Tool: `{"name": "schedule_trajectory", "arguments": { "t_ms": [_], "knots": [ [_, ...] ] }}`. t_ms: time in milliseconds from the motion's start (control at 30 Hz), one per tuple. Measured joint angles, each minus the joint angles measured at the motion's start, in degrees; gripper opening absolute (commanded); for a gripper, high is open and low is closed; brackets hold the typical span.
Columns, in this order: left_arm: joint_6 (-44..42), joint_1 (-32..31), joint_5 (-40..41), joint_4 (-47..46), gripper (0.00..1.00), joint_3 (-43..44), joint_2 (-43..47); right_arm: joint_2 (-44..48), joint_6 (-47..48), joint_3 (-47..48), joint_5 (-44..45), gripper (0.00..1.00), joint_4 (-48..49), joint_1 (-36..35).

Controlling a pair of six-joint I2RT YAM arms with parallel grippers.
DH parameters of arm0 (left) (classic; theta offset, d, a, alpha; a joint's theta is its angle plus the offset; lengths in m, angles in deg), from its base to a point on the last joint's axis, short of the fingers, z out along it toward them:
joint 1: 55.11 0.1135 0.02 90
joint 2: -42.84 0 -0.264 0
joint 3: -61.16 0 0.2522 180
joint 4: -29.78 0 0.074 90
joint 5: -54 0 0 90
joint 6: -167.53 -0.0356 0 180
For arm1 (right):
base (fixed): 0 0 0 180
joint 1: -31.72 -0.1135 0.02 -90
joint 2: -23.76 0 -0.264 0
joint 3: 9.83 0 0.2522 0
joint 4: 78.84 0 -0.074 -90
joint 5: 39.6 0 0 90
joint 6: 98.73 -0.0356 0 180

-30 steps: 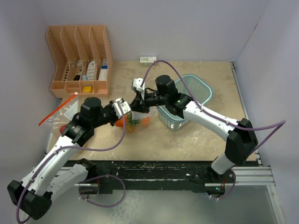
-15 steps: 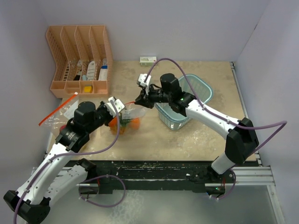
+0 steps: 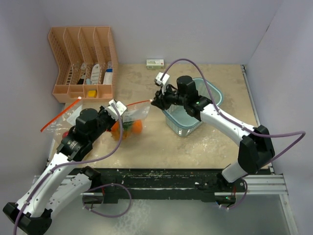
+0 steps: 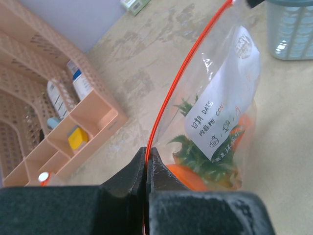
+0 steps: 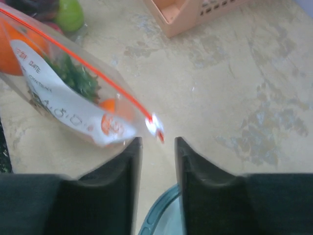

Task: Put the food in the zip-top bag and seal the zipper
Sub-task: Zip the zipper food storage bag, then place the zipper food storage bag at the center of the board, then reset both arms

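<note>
The clear zip-top bag [image 3: 133, 117] hangs between my two grippers above the table, with a white label on its side. Inside it I see the leafy pineapple [image 4: 203, 156] and orange pieces [image 4: 188, 178]. Its red-orange zipper [image 3: 137, 103] runs as a taut line from left to right. My left gripper [image 3: 117, 105] is shut on the zipper's left end [image 4: 146, 147]. My right gripper [image 3: 155, 101] is open at the right end. The zipper's tip with a white tab [image 5: 154, 125] lies just beyond its fingertips [image 5: 131, 144], not between them. The bag also shows in the right wrist view [image 5: 63, 93].
The teal mesh basket [image 3: 208, 90] stands under my right arm. A peach desk organizer [image 3: 83, 63] is at the back left. A second clear bag with a red strip [image 3: 61, 117] lies at the left edge, with green and dark fruit [image 5: 68, 14] by it. A small white box [image 3: 155, 62] sits at the back.
My right gripper slid right along the zipper, away from the left gripper, to the bag's right end and now stands open there. My left arm drew back left, stretching the zipper out.
</note>
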Motion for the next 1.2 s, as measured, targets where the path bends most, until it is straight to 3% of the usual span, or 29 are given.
{"name": "schedule_trajectory", "arguments": {
  "t_ms": [100,133,267,300,333,433,467,500,533,800,1200],
  "knots": [
    [0.57,0.13,2.27,-0.09,0.00,0.00,0.20,-0.07,-0.55,0.02,1.77,0.93,-1.18,0.85],
    [0.76,0.24,3.08,-0.44,0.00,0.00,0.20,-0.07,-1.05,0.02,2.14,1.00,-1.60,1.22],
    [1.95,0.50,6.58,-2.93,0.00,0.42,-2.27,0.13,-3.08,0.48,4.59,1.00,-2.21,2.12],
    [2.34,0.55,7.91,-3.39,0.06,0.87,-3.28,0.37,-3.82,0.68,5.66,0.99,-2.36,2.16],
    [3.26,0.66,9.77,-3.98,0.16,1.75,-4.85,0.74,-4.79,0.96,7.02,1.00,-2.73,2.16],
    [6.12,1.62,14.40,-5.90,0.33,4.50,-9.86,1.99,-7.52,2.69,10.84,0.99,-4.70,2.14],
    [7.52,2.05,15.76,-6.34,0.50,5.44,-11.13,2.34,-8.55,3.63,12.26,0.99,-5.42,2.14],
    [8.94,2.47,17.07,-6.75,0.90,6.29,-12.15,2.60,-9.51,4.55,13.75,1.00,-5.90,2.14],
    [10.27,2.91,18.14,-6.91,1.00,7.10,-12.96,2.71,-10.29,5.22,14.93,0.99,-6.23,2.14],
    [19.89,4.57,21.38,-2.84,0.99,14.69,-16.48,2.80,-14.93,6.05,22.34,1.00,-9.46,2.16],
    [24.98,4.63,7.39,2.21,0.99,16.68,-10.49,5.01,-18.91,5.57,27.39,0.99,-13.05,2.14]
  ]
}}
